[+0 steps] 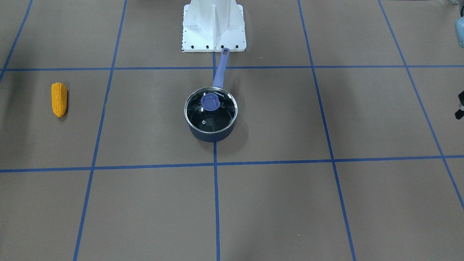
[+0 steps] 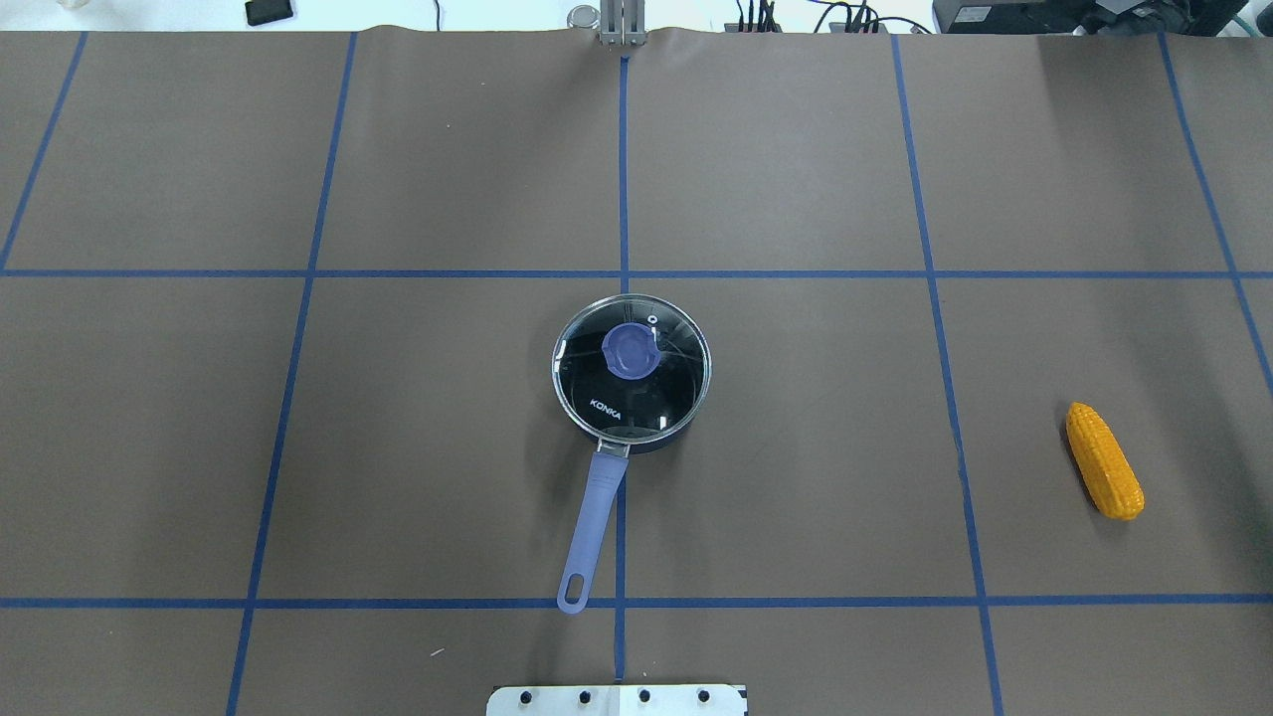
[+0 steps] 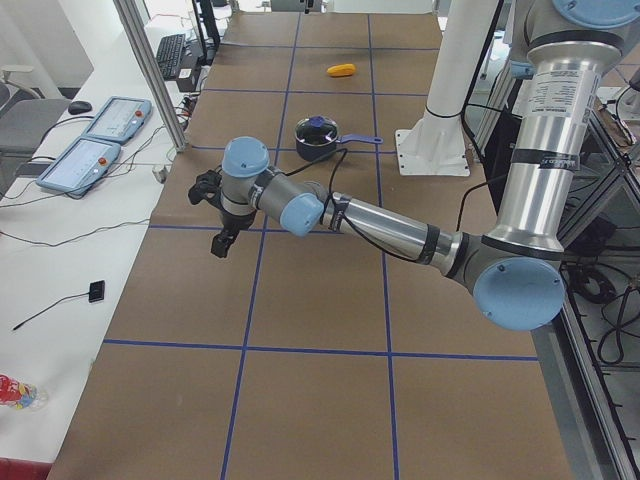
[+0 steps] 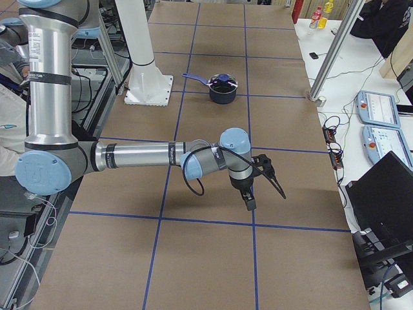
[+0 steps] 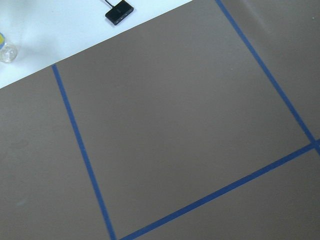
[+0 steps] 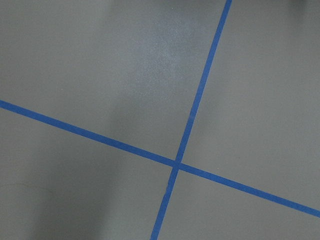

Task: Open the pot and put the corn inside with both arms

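The dark navy pot (image 1: 210,132) stands at the table's middle, its lavender handle (image 1: 220,70) pointing at the robot's base. The clear glass lid with a blue knob (image 2: 630,350) sits shut on the pot (image 2: 636,438). The orange-yellow corn (image 2: 1104,460) lies flat on the robot's right side, far from the pot; it also shows in the front-facing view (image 1: 59,99). My left gripper (image 3: 216,215) hovers over the table's left end, far from the pot (image 3: 317,138). My right gripper (image 4: 263,192) hovers over the right end. Both are open.
The white base plate (image 1: 214,32) stands behind the pot handle. Blue tape lines (image 2: 624,179) grid the brown table. Teach pendants (image 3: 90,140) lie on a bench across the table from the robot. A small black device (image 5: 119,12) lies beyond the table edge.
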Robot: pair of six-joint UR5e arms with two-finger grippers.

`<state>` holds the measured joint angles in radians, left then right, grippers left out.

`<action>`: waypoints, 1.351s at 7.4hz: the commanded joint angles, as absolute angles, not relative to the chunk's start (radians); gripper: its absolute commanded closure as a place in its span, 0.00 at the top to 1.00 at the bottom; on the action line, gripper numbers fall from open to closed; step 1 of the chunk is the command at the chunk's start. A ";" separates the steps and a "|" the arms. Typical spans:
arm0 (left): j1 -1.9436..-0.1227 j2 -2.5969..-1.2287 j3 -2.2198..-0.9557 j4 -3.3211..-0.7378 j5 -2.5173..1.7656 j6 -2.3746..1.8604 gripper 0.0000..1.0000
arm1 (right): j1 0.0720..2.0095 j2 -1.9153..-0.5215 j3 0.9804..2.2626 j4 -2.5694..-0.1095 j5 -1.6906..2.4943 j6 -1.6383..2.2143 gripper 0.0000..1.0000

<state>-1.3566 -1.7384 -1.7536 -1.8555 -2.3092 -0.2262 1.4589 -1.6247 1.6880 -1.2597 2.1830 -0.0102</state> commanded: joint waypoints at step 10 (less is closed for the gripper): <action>-0.539 -2.529 -1.518 -1.471 -1.856 -1.397 0.98 | 1.459 -1.631 1.681 -1.258 2.174 -0.012 1.00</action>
<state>-0.5708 -2.4322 -1.6168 -1.4760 -1.8653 -1.3326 1.4588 -1.6307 1.6831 -1.2579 2.1756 -0.0123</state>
